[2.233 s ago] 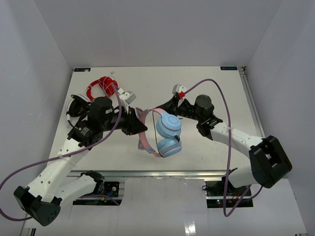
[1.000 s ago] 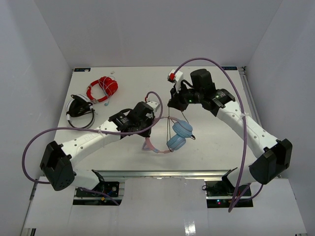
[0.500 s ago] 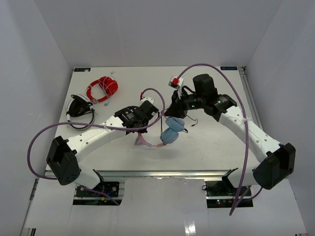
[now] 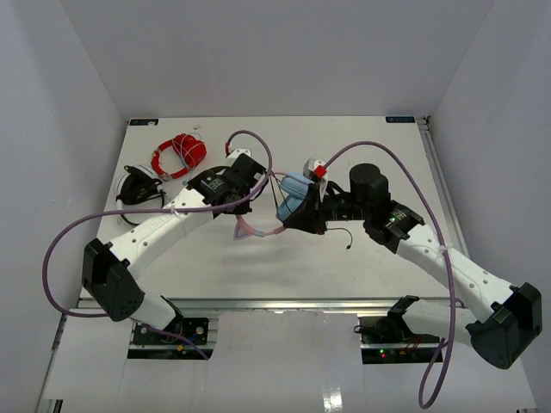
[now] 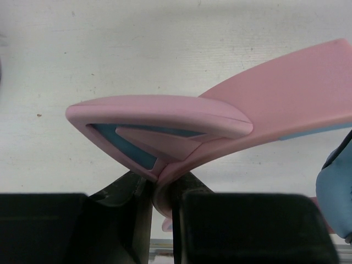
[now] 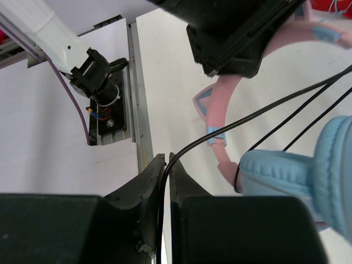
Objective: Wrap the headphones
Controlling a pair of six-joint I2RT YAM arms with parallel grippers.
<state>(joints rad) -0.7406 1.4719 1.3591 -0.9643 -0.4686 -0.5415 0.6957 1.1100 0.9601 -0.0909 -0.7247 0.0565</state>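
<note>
The headphones (image 4: 291, 191) are held over the bench (image 4: 215, 267) in the middle of the top view, between the two arms. The left pincer (image 5: 163, 193) is clamped on the pink headband (image 5: 286, 104). The right pincer (image 6: 165, 165) is pinched together on the thin dark cable (image 6: 247, 118), which runs up towards the blue earcups (image 6: 291, 173).

Winding well probably calls for a firm, steady hold on the band while the cable hand circles with light tension. Each loop should lie beside the one before, without slack or snagging. The long axis slants across the top view, with the band's arch towards the lower left and the earcups towards the upper right.
</note>
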